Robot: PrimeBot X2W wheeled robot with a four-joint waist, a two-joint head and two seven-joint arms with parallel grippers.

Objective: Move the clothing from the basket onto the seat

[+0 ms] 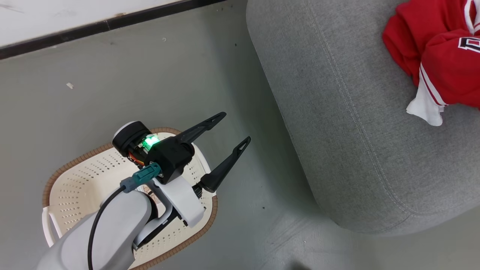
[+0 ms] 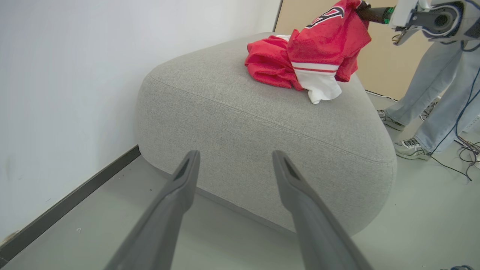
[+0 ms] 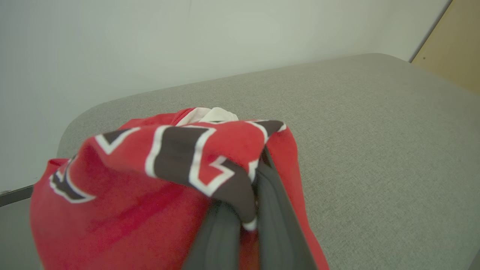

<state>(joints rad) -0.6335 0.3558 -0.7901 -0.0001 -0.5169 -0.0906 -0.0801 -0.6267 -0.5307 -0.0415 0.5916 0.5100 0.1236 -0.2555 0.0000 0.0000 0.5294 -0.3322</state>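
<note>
Our left gripper (image 1: pixel 236 126) hovered over the one basket (image 1: pixel 75 183), fingers spread and empty; our right gripper (image 3: pixel 245 221) pinched the clothing (image 2: pixel 322 45), one red heap, on the one seat (image 2: pixel 262 123).

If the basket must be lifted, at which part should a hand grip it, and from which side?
Probably the white handle at the end of the basket, from above: it stands upright on the floor, and the handle juts outward past the brown rim.
</note>
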